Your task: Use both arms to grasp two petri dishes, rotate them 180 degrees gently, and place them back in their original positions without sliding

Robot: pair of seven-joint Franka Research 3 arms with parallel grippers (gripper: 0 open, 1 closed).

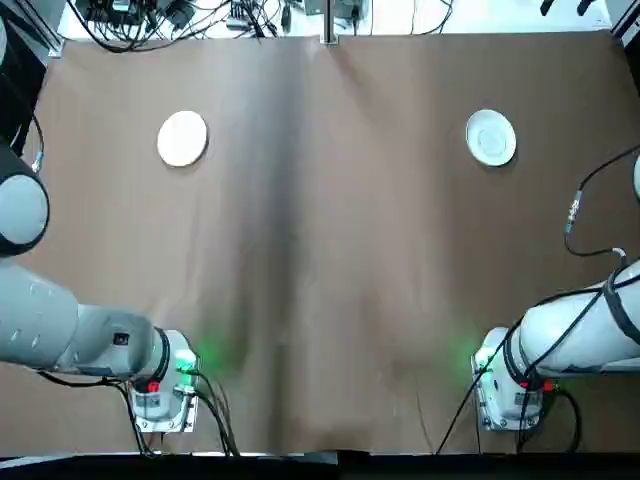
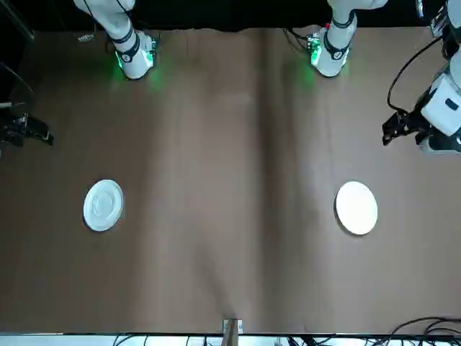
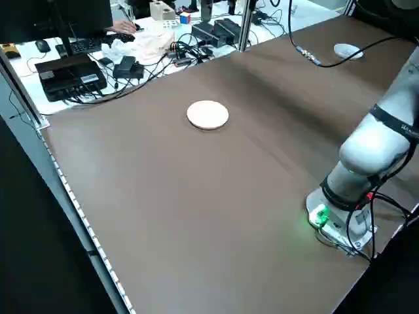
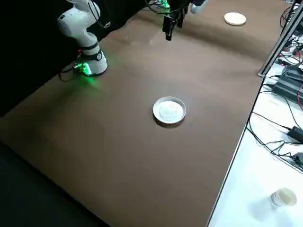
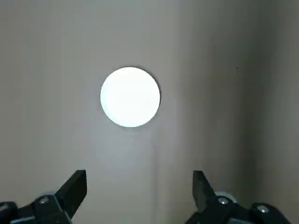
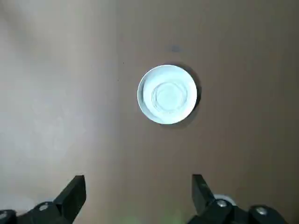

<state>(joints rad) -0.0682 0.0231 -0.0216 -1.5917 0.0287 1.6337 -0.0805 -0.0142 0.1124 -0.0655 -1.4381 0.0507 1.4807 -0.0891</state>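
Two white petri dishes lie flat on the brown table. The plain one [image 1: 182, 138] is on my left side and also shows in the front view [image 2: 356, 207]. The rimmed one with an inner ring [image 1: 491, 137] is on my right [image 2: 103, 205]. My left gripper [image 5: 139, 179] hangs open well above the table, with the plain dish [image 5: 130, 96] ahead of its fingers; in the front view it is near the table's side [image 2: 392, 130]. My right gripper [image 6: 138, 183] is likewise open and raised, with the rimmed dish [image 6: 167, 94] ahead of it. Neither gripper touches a dish.
Both arm bases [image 1: 165, 385] [image 1: 510, 385] glow green at the near edge. A black cable [image 1: 575, 215] hangs over the right side. Beyond the far edge stands a desk with electronics and wires [image 3: 131, 59], with a person's hand [image 3: 122, 26] on it. A cup [image 4: 284, 196] sits off the table.
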